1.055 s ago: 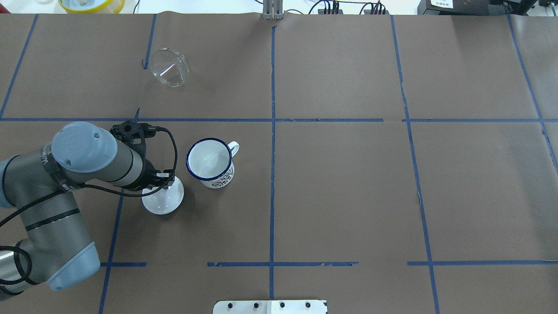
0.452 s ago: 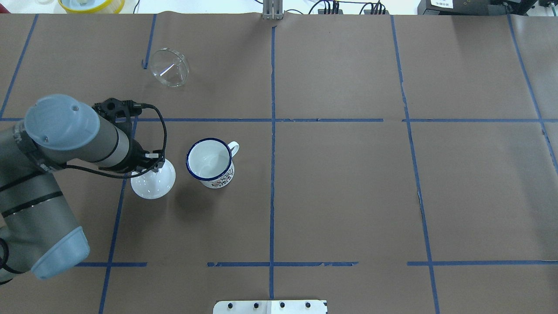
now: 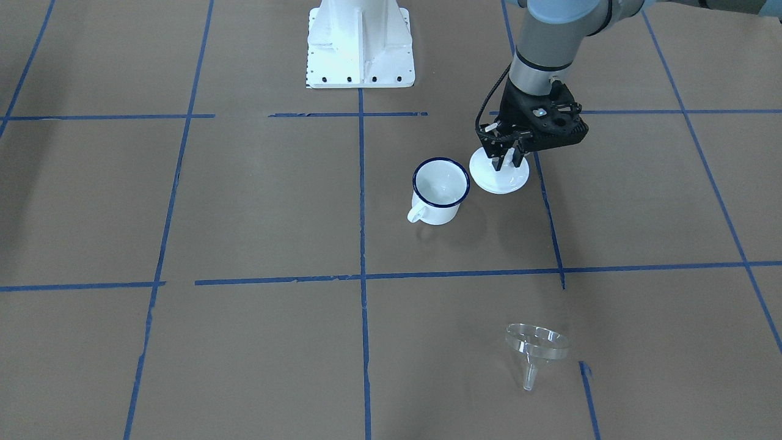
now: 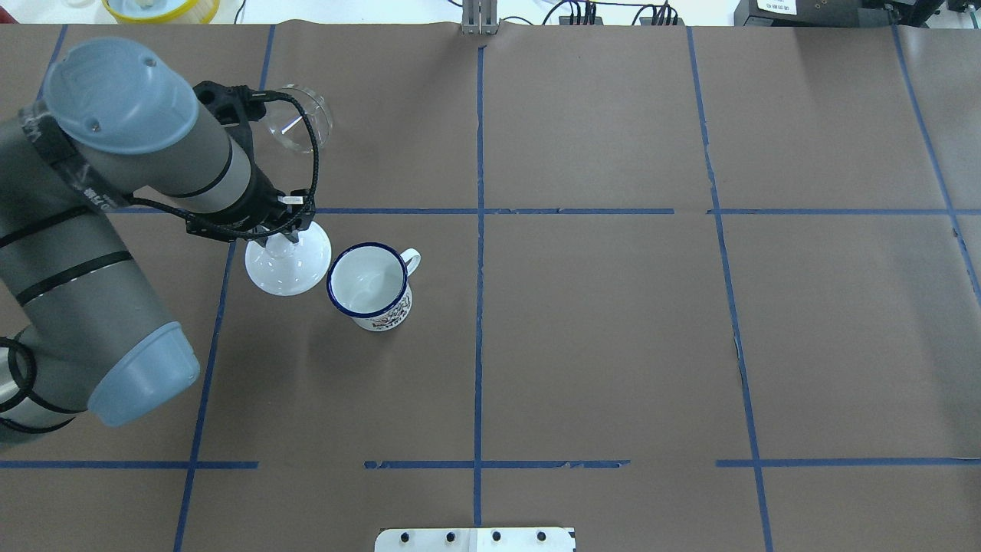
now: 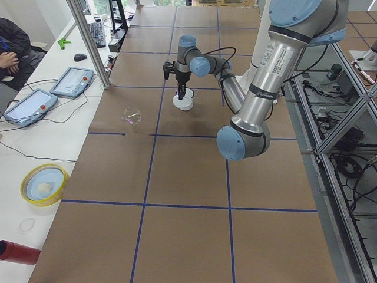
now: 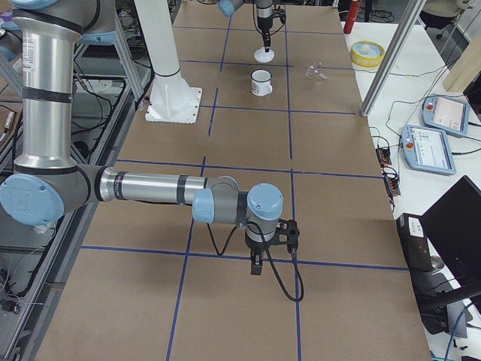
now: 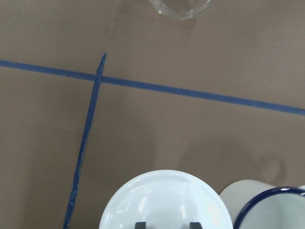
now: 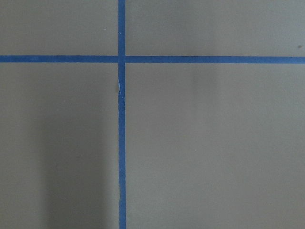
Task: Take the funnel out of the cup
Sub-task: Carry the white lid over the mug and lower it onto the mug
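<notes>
The clear funnel [image 3: 536, 345] lies tilted on the brown table, far from the cup; it also shows in the overhead view [image 4: 305, 126], partly behind my left arm's cable, and at the top of the left wrist view [image 7: 181, 7]. The white enamel cup [image 4: 369, 284] with a blue rim stands upright and empty [image 3: 440, 189]. My left gripper [image 3: 504, 160] is shut on the knob of a white round lid [image 4: 287, 268] and holds it just left of the cup. My right gripper [image 6: 255, 265] shows only in the right side view, low over the table; I cannot tell its state.
The white robot base plate [image 3: 359, 43] stands at the robot's side of the table. A yellow bowl [image 4: 161, 8] sits beyond the far edge. Blue tape lines [image 4: 479, 307] cross the brown paper. Operator tablets [image 5: 72, 81] lie on the side bench.
My left gripper has carried the white lid away from the robot toward the far side, ending close beside the cup. The cup and the funnel have not moved.
</notes>
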Controlling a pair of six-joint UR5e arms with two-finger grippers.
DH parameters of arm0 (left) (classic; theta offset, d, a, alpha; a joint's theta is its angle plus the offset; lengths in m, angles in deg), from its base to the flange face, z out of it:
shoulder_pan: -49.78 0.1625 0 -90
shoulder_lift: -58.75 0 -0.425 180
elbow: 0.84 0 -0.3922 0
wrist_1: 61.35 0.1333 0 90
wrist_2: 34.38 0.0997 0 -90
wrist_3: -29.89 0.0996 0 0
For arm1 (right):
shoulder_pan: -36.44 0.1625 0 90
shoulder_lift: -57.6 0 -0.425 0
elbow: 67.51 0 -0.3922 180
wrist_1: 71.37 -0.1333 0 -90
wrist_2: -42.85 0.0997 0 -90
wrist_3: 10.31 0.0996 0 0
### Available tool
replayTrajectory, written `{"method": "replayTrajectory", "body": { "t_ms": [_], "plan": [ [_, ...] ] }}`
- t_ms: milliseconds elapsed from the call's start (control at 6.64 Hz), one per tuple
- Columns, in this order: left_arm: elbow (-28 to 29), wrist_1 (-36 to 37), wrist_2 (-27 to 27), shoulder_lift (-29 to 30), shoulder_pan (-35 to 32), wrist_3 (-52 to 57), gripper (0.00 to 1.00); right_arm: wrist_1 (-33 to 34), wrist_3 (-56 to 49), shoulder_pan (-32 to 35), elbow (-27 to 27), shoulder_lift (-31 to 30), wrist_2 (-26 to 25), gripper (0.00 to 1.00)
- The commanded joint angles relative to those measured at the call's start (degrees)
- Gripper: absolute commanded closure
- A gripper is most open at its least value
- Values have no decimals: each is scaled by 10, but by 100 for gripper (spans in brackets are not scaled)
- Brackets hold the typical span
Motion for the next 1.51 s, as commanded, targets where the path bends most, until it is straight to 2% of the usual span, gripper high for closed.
{"method": "replayTrajectory", "body": {
  "t_ms": [0, 301, 1356],
  "plan": [
    [39, 16, -39, 62, 4, -21, 100, 0, 0, 0, 0, 0, 0, 0],
    [92, 12, -42, 92, 6, -31, 100, 0, 0, 0, 0, 0, 0, 0],
    [114, -8, -40, 84, 44, -32, 100, 0, 0, 0, 0, 0, 0, 0]
  ]
}}
